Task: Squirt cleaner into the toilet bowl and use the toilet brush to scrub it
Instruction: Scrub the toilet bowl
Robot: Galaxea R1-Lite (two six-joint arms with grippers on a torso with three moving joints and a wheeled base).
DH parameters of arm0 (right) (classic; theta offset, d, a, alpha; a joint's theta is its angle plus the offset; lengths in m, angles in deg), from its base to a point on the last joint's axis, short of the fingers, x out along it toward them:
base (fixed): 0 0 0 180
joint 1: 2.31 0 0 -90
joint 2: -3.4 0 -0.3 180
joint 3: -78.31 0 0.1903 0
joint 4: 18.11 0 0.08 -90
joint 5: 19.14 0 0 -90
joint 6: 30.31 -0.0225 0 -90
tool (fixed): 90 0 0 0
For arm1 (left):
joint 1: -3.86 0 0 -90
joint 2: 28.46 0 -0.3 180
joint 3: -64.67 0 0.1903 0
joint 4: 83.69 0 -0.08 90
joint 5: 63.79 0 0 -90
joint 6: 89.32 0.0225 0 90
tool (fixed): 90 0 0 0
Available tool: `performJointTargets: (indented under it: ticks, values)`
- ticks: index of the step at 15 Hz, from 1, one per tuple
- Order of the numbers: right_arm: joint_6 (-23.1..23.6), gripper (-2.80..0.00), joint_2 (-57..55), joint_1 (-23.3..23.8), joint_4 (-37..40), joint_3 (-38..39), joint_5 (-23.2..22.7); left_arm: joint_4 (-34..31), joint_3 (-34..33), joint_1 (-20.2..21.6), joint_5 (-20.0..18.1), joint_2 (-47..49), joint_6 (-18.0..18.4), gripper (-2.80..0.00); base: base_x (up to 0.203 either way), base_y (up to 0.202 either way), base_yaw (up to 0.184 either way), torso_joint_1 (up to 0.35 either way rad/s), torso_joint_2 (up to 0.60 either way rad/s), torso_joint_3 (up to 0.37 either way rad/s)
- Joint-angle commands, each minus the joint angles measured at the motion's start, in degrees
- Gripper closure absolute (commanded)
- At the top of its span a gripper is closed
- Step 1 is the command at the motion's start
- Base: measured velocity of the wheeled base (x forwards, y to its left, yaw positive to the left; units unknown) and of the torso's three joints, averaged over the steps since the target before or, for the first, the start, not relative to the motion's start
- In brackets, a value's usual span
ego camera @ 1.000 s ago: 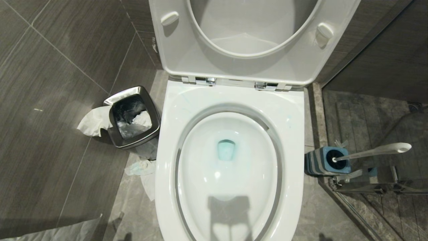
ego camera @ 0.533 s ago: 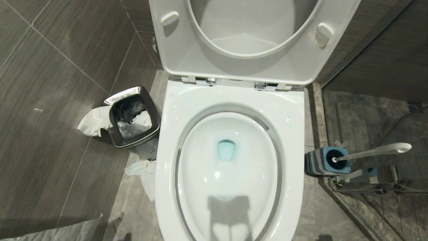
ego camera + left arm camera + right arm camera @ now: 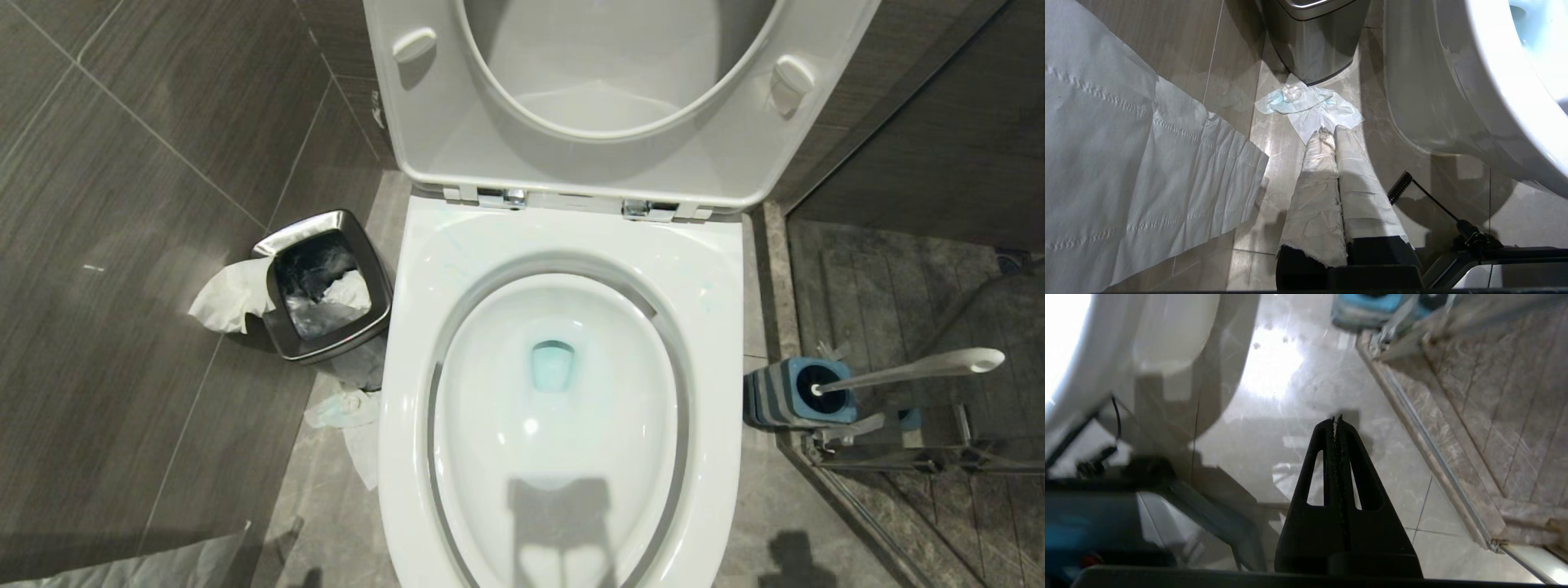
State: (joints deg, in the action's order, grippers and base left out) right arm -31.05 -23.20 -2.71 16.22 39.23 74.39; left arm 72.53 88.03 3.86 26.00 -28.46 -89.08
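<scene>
Light falls from overhead, bright and even in the head view, with small glints on the toilet bowl (image 3: 563,457) and a blocky shadow across its near inside wall. The right wrist view is soft with blur, glare whitening the floor (image 3: 1274,367) and the porcelain edge. The left wrist view is sharp, dimmer beneath the bowl.

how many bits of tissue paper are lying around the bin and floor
3: one tissue draped over the waste bin rim, one crumpled tissue between bin and toilet bowl, one long sheet at the near floor edge. More may be hidden.
</scene>
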Motion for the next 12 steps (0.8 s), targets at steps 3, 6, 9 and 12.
performJointTargets:
  ticks: [3,6,9,12]
  values:
    - [-2.45,0.00,-20.60,-0.03,-0.84,-17.49,1.22,0.01,-0.18,0.00,-0.02,0.00,0.02,0.00,0.000,0.000,0.000,0.000,0.00,0.000]
    - [-3.19,0.00,-26.75,-0.19,-0.83,-22.63,-0.06,0.06,-0.18,0.00,-0.05,0.00,0.02,0.00,0.000,0.000,0.000,0.000,0.00,0.000]
    - [-1.42,0.00,-28.02,-1.69,-1.79,-17.88,-0.04,-0.02,-0.18,0.00,-0.03,0.00,0.02,0.00,0.000,0.000,0.000,0.000,0.00,0.000]
    - [2.66,0.00,-28.94,-1.94,-17.62,-9.24,0.90,0.06,-0.18,0.00,-0.05,0.00,0.02,0.00,0.000,0.000,0.000,0.000,0.00,0.000]
